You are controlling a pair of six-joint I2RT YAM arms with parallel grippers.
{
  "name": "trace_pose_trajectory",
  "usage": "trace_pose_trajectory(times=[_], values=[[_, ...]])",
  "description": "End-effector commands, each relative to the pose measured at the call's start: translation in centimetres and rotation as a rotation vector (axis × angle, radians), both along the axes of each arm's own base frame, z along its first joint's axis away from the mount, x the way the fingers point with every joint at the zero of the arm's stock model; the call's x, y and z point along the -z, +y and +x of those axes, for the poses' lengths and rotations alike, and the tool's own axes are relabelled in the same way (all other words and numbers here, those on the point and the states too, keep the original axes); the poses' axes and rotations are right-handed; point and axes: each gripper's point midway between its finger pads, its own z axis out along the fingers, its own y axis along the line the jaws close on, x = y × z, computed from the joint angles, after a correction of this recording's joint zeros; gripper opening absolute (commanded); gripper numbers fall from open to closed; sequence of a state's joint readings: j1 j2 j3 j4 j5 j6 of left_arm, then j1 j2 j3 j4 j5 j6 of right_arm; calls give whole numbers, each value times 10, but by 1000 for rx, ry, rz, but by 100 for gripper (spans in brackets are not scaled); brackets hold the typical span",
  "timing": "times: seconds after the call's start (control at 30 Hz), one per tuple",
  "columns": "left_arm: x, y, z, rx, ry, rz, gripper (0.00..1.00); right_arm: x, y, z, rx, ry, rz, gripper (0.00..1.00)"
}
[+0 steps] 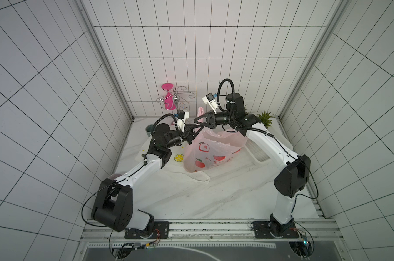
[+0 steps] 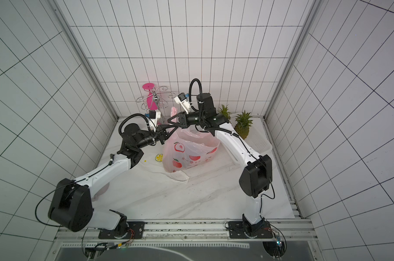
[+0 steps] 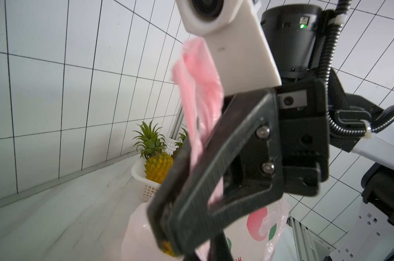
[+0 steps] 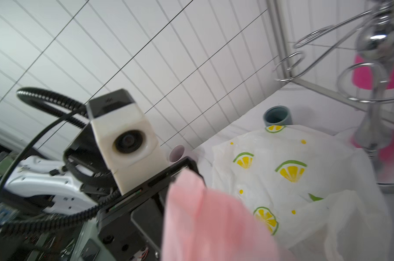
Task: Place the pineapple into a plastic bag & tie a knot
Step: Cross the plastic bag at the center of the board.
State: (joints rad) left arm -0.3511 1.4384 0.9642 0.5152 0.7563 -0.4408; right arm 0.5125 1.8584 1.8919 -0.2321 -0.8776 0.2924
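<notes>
Aloft, pink bag handle [image 3: 198, 90] threaded between right fingers [image 3: 236, 140], their grip unclear, left fingers [image 1: 191, 135] shut beside it

Pineapple [image 2: 243, 127] in basket [image 2: 262, 142], right of bag [image 2: 189, 156]

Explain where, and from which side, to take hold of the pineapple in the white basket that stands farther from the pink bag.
Grip the yellow body of the pineapple just below the leaves, coming level from the near side, over the basket rim. It stands upright; the leaves are spiky and thin, and the basket walls surround its base, so the upper body is probably the firmest hold.
</notes>
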Motion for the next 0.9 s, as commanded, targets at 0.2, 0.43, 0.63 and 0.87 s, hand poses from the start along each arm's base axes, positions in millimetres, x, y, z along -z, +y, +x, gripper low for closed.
trace_pose_trajectory(times=[0.2, 0.43, 0.63, 0.87], values=[[14, 6, 12, -27, 75, 22, 0, -59, -205, 22, 862, -120, -252, 72], [14, 4, 13, -21, 85, 22, 0, -49, -186, -19, 649, -121, -319, 72], [10, 5, 9, -19, 79, 24, 0, 8, -144, -26, 541, -118, -614, 73], [8, 5, 6, -17, 78, 27, 0, 38, -140, -24, 584, -128, -766, 72]])
